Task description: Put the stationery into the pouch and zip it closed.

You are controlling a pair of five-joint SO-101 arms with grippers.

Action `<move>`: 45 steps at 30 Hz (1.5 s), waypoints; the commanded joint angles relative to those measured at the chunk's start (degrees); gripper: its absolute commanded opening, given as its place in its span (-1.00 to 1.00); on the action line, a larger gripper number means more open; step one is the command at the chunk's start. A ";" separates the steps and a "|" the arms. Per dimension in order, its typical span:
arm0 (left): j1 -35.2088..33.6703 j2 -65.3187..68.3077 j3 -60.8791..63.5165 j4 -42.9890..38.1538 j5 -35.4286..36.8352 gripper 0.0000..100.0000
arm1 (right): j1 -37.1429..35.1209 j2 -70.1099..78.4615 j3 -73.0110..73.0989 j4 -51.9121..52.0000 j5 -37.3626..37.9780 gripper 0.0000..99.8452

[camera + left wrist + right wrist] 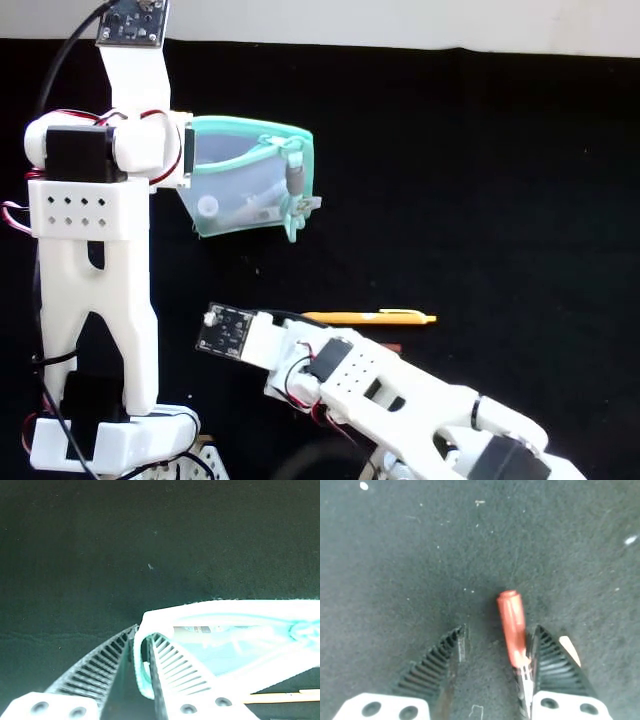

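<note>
The teal-edged clear pouch (250,185) is held up at the back left of the black table, with several pale items inside it. My left gripper (142,667) is shut on the pouch (225,640) at its rim. An orange pen (370,318) lies on the mat in front of the pouch, with my right arm (340,375) just in front of it. My right gripper (500,632) stands open and low over the mat. A short red pen (512,622) lies between its jaws, close against one finger (547,655).
The black mat (500,180) stretches open to the right and rear. The left arm's white base and upright (95,290) stand along the left side. The orange pen (280,696) also lies just below the pouch in the left wrist view.
</note>
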 commanded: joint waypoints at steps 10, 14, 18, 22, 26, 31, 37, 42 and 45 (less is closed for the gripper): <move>-0.48 1.63 0.48 0.09 -0.62 -0.99 | 2.86 -0.04 -2.33 -0.66 1.23 -0.98; -0.48 1.63 0.48 0.09 -0.62 -0.99 | 7.87 -0.13 -6.64 0.04 -0.62 -0.98; -0.48 1.63 0.48 0.09 -0.62 -0.99 | 11.21 -0.13 -11.65 3.47 -2.46 -0.98; -0.48 1.63 0.48 0.09 -0.62 -0.99 | 14.46 -0.13 -16.48 5.58 -5.80 -0.98; -0.48 1.63 0.48 0.09 -0.62 -0.99 | 16.31 -0.22 -22.02 9.01 -8.97 -0.98; -0.48 1.63 0.48 0.09 -0.62 -0.99 | 15.87 -0.22 -29.93 14.73 -11.25 -0.98; -0.48 1.63 0.48 0.09 -0.62 -0.99 | 15.87 -0.22 -39.08 22.64 -12.31 -0.98; -0.48 1.63 0.48 0.09 -0.62 -0.99 | 15.78 -0.22 -46.90 28.88 -12.31 -0.98; -0.48 1.63 0.48 0.09 -0.62 -0.99 | 15.78 -0.22 -52.44 32.48 -14.42 -0.98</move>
